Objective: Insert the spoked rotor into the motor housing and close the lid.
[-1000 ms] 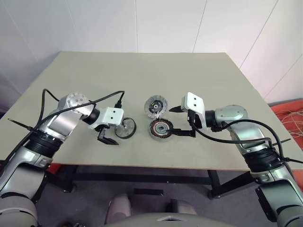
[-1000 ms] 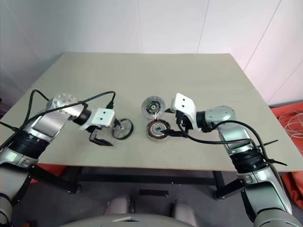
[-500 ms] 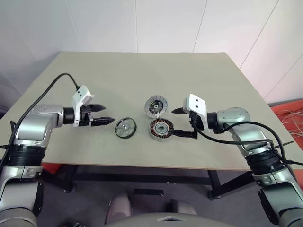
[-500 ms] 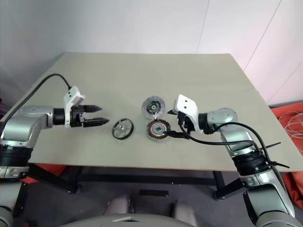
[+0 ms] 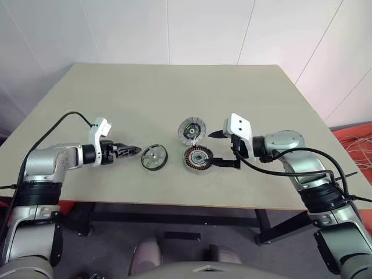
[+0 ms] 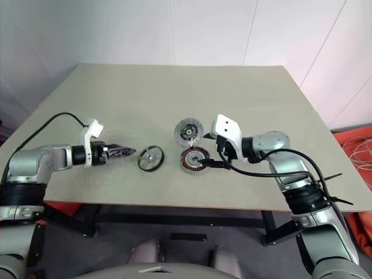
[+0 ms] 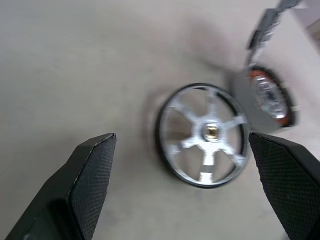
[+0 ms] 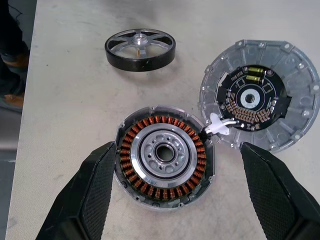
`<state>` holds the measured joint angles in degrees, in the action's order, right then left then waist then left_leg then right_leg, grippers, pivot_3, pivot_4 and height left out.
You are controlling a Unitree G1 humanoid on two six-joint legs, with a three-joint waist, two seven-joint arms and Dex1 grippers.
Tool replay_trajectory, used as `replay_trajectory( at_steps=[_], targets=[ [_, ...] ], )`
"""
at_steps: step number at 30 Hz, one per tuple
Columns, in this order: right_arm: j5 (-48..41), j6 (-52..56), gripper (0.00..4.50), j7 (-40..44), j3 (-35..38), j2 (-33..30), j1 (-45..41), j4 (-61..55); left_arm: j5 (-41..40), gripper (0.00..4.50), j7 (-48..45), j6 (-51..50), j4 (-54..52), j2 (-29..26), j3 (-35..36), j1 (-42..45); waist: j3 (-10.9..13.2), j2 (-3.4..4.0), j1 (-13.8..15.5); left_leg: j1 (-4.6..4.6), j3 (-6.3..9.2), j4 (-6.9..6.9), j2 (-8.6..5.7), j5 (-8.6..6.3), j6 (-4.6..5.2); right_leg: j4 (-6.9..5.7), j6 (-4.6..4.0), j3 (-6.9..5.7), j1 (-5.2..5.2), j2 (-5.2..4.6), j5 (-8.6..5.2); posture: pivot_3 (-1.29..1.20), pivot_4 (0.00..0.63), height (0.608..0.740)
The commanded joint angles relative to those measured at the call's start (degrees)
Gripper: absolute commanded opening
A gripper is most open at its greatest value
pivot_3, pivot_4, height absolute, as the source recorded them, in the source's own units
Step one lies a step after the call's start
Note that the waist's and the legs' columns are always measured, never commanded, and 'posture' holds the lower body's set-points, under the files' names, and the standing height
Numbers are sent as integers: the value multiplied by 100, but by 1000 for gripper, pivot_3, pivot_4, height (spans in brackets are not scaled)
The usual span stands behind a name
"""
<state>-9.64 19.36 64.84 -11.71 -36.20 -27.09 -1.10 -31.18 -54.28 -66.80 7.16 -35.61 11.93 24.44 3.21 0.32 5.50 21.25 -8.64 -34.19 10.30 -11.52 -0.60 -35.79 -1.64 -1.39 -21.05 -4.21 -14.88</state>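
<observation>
Lying on the table (image 5: 116, 87): wheel (image 5: 154, 157), motor (image 5: 198, 158), lid (image 5: 192, 130). Pointing wide open at wheel, holding nothing: left gripper (image 5: 135, 150). Hanging wide open around motor: right gripper (image 5: 224, 149).

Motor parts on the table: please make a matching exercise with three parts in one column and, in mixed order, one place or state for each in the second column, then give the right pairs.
Column one:
1. spoked rotor
2. motor housing
3. lid

Column two:
A. lies open behind the copper-wound part, circuit board facing up
B. lies between the right gripper's open fingers
C. lies tilted just ahead of the left gripper's open fingertips

Pairs: 1-C, 2-B, 3-A
</observation>
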Motion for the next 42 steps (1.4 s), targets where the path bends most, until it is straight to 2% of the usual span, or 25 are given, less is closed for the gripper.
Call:
replay_trajectory(
  at_steps=[1, 7, 15, 19, 30, 42],
  targets=[
    [-152, 5, 4452, -42, 214, -88, -19, -281, -731, 4500, 233, -864, -825, 66, 593, -391, 0, 1, -5, 0, 0, 0, 0, 0, 0, 0, 0, 0, -1, 0, 0, 0, 0, 740],
    [-173, -19, 4452, -31, 198, -100, -59, -237, -1170, 4500, 773, -1210, -1390, 438, 1005, -1096, 2, 2, 1, -8, 0, 0, 2, -5, 9, 0, 0, -1, 7, 0, 0, 0, 0, 740],
    [-182, -25, 4452, -7, 152, -47, -143, -207, -1406, 4500, 1513, -1043, -1108, 1078, 1525, -1067, 2, 2, -8, -20, 3, 0, 3, -3, 13, 2, 0, -4, 22, 1, 1, 0, 0, 740],
    [-198, 13, 4452, -26, 153, -33, -126, -258, -1692, 4500, 1805, -1349, -937, 1363, 1791, -923, 2, 2, -7, -14, 3, 0, 1, -3, 13, 5, 0, -4, 18, 1, 1, 0, 0, 740],
    [-200, 54, 4452, -86, 137, 30, -166, -265, -1910, 4500, 2347, -1556, -649, 1742, 1808, -812, 2, 1, -3, -14, 3, 0, 0, -8, 22, 6, 0, -4, 19, 0, 1, 0, 0, 740],
    [-259, 79, 4452, -103, 132, 56, -160, -317, -1898, 4500, 2558, -1034, -680, 2003, 1585, -841, 3, 0, -1, -15, 3, 0, 0, -9, 23, 8, 0, -4, 22, 0, 1, 0, 0, 740]
  ],
)
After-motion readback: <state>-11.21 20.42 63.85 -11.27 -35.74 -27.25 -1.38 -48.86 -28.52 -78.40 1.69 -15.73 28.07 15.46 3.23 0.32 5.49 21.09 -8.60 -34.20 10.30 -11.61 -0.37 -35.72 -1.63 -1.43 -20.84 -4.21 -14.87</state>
